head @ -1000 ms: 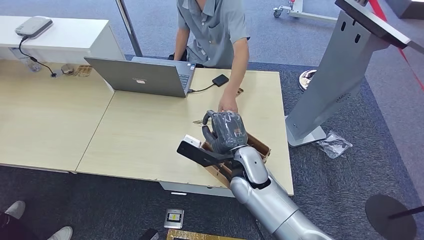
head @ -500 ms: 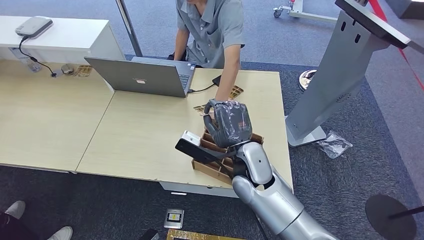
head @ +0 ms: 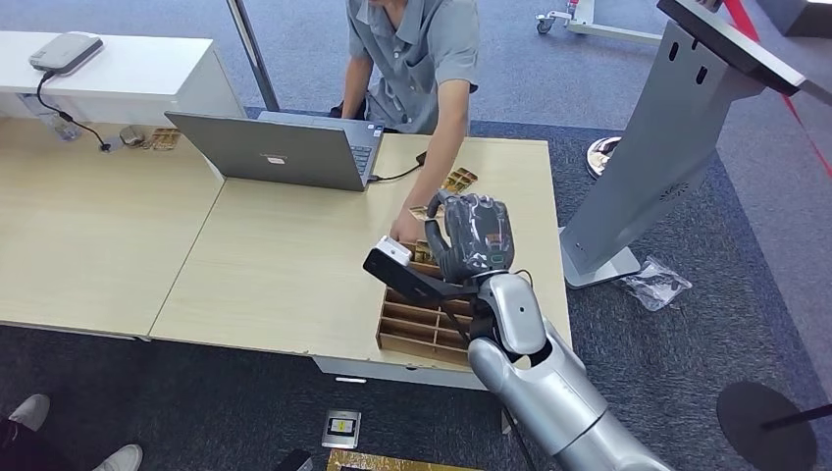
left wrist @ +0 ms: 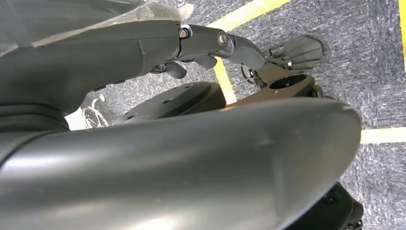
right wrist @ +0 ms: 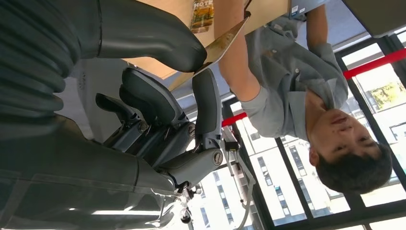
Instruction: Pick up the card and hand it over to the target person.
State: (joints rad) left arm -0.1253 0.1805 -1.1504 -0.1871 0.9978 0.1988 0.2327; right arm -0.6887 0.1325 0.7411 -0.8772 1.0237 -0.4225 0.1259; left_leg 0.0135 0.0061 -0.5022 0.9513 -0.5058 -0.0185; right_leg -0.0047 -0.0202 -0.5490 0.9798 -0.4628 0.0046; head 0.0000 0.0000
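Pale wood surface (head: 285, 265), person (head: 417, 59) leaning over far edge, one hand reaching down beside wooden divider box (head: 417, 319). Right hand (head: 471, 235) raised above box, thumb and a finger pinching card (right wrist: 225, 40) by its edge, other fingers curled; card thin, edge-on in right wrist view, right against person's forearm. Left hand (left wrist: 206, 43) hanging over carpet, fingers bent, holding nothing visible; open or closed: cannot tell. Handover step, judged near done. Hold pinch firm, extend slowly toward person's hand, release only once card taken.
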